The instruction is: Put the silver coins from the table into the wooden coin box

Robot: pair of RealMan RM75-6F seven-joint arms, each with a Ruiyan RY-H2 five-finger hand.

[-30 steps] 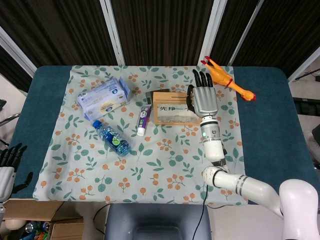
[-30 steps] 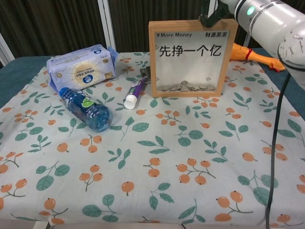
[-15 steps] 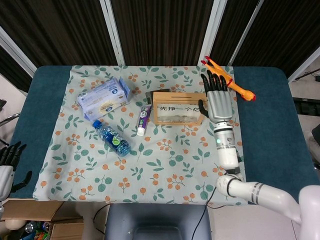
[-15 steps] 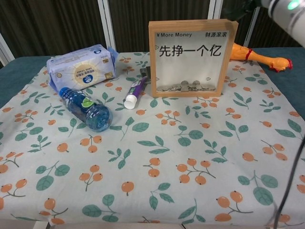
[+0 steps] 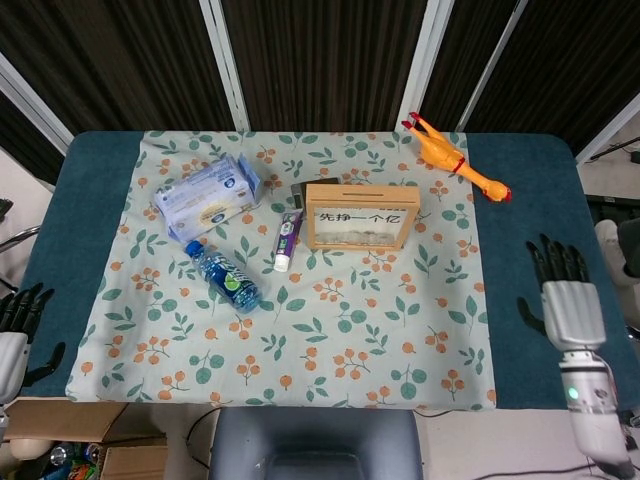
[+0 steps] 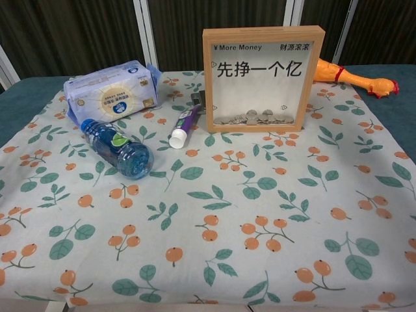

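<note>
In the head view the coin box [image 5: 360,215] stands upright on the flowered cloth [image 5: 300,330] that covers the table [image 5: 520,190], toward the far side. Left of the box lies a toothpaste tube [image 5: 287,240], further left a water bottle [image 5: 223,276] and a tissue pack [image 5: 206,196]. A rubber chicken [image 5: 455,157] lies behind and to the right of the box. The right hand [image 5: 566,303] hovers well to the right of the box, beyond the cloth edge, fingers [image 5: 556,259] spread and straight, holding nothing. The left hand [image 5: 16,335] sits far left of the box at the table's edge, partly cut off, fingers apart and empty

In the chest view the box [image 6: 262,78] faces the camera, with silver coins [image 6: 255,117] piled at the bottom behind its clear front. No loose coins can be made out on the cloth [image 6: 214,234]. The tube [image 6: 184,126], bottle [image 6: 118,147] and pack [image 6: 112,88] lie left of the box, the chicken [image 6: 354,77] to its right. Neither hand shows here
</note>
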